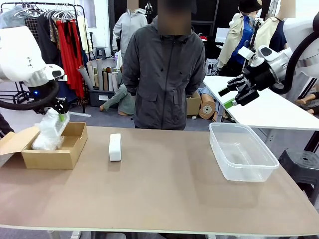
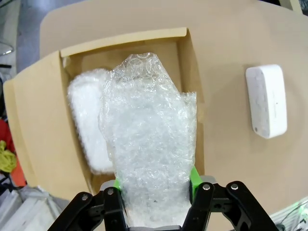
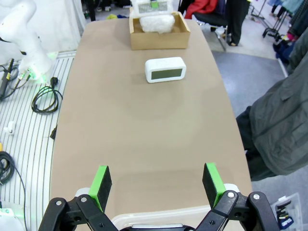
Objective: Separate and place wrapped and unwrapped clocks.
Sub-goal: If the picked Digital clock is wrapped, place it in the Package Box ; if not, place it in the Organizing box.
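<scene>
my left gripper (image 2: 154,192) is clamped on a wrapped clock (image 2: 149,139), with the green pads pinching one end of the bubble wrap. the bundle hangs over the open cardboard box (image 2: 190,82), where the second wrapped clock (image 2: 89,125) already lies. my right gripper (image 3: 156,180) is spread wide with nothing in it, held high near the clear plastic tub (image 1: 271,162). the bare clock (image 1: 115,147) stands on the table (image 1: 164,209) between box and tub, touching neither.

my worry is the grip. if the pads have only loose wrap and not the body, the clock could slide or swing as i lower it. if i let go from here, it would come down partly on the other bundle and could tip against the box wall or end up leaning on the rim. the box looks light, so a low approach might shove it.

i cannot see the clock body through the wrap, nor tell whether the pads reach it. in the front view the two bundles merge, so i cannot say whether they touch. the held bundle also hides much of the box floor.
</scene>
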Available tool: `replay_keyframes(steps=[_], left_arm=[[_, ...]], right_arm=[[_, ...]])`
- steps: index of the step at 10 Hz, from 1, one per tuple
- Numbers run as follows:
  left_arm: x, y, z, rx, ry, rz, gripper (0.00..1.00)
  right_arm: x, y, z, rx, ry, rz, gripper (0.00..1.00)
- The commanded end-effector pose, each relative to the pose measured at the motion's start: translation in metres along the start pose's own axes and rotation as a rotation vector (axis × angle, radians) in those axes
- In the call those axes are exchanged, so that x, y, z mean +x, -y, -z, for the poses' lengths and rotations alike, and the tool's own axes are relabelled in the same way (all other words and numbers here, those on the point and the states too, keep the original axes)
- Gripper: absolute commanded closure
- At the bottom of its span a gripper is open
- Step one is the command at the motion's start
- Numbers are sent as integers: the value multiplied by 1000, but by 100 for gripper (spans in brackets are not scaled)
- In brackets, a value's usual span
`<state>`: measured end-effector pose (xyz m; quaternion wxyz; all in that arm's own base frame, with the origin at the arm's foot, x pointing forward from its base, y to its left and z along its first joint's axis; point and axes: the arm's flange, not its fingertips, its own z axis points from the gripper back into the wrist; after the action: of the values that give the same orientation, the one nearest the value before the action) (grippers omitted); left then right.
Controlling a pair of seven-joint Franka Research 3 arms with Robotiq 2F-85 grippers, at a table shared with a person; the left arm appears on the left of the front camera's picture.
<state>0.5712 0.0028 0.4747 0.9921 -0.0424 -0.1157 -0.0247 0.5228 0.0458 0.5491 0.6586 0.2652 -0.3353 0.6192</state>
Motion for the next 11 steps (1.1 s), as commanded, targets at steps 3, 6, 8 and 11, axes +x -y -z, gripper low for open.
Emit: replay_keyframes(steps=[3,6,8,11], left_arm=[[19,-15,23,-50,36,98,100],[28,-23,47,-82,26,99,100],[30,-24,64,-109,14,84,100],[35,-24,88,-101,-7,76,100]], right_arm=[[2,0,-1,2,0,-4,0],[2,0,-1,2,0,-4,0],[2,0,-1,2,0,-4,0],[2,0,-1,2,0,-4,0]])
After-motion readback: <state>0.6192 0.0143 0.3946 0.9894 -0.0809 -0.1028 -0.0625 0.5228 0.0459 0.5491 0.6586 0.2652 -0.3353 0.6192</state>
